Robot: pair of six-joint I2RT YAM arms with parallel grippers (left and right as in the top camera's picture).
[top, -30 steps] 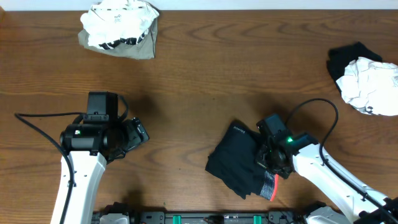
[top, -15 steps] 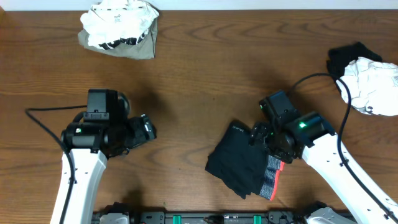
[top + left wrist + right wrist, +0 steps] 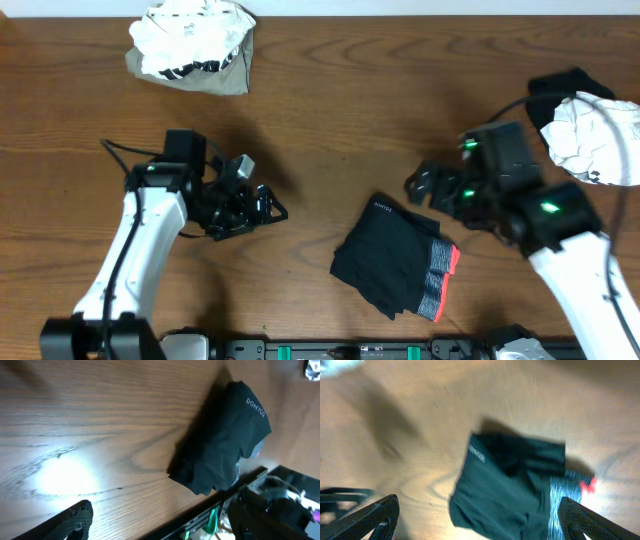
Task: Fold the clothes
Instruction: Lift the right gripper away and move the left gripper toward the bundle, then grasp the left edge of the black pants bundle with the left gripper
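1 folded blk garment (image 3: 390, 262), 2 crumpled piles (image 3: 192, 45) (image 3: 593, 128), 2 grippers (image 3: 260, 195) (image 3: 426, 186).

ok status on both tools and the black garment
Left tool open, empty, left of black garment. Right tool open, empty, off its far right corner. Garment lying free, nothing on it.

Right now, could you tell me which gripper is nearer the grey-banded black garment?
Right. The right gripper sits just beyond the far right corner of the black garment; the left gripper is well off to its left.

Garment (image 3: 395, 265) on table (image 3: 330, 120), near edge — heap (image 3: 190, 45) far left
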